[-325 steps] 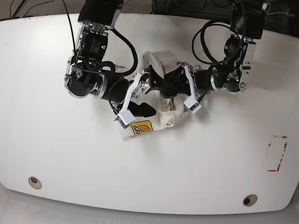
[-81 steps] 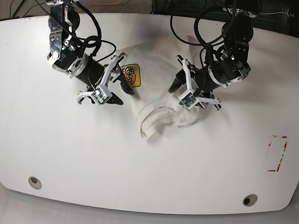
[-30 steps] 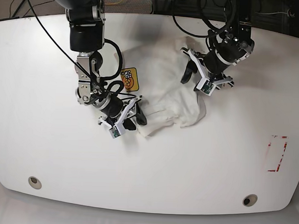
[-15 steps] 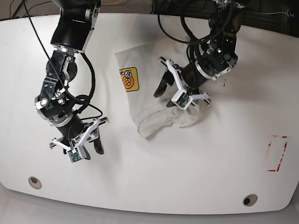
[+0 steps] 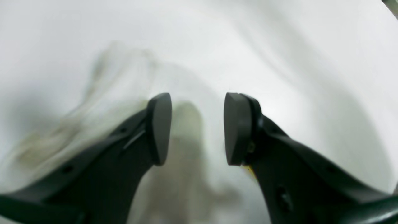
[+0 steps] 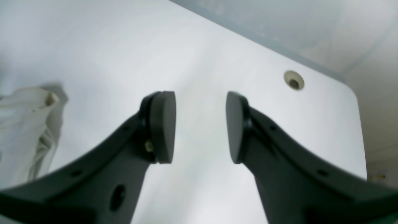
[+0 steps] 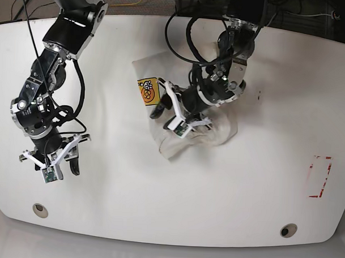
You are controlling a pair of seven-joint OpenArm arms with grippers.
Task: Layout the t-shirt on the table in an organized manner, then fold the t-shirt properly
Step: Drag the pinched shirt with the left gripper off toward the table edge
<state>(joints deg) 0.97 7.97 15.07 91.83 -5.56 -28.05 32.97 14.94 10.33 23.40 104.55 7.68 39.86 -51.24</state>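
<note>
The t-shirt (image 7: pixel 204 116) lies crumpled in a loose heap near the middle of the table (image 7: pixel 170 191), toward the far edge, with its yellow-orange badge (image 7: pixel 146 91) facing up at the heap's left end in the base view and a rolled fold of cloth trailing toward the near side. The left gripper (image 7: pixel 174 119) is moving well above the heap; in the left wrist view its 2 dark fingers (image 5: pixel 158 127) stand apart with blurred white cloth beneath and between them, and nothing is clamped. The fingertips are clear of the fabric. The right gripper (image 7: pixel 51 166) is well apart from the shirt, over bare tabletop on the left of the base view. In the right wrist view its 2 pads (image 6: pixel 163 126) are also parted with only white table surface between them; a bunched edge of the t-shirt (image 6: pixel 25 124) shows at the left border and 1 grey grommet hole (image 6: pixel 293 80) lies beyond. A red tape rectangle (image 7: pixel 320 176) marks the table's right side, clear of both arms.
</note>
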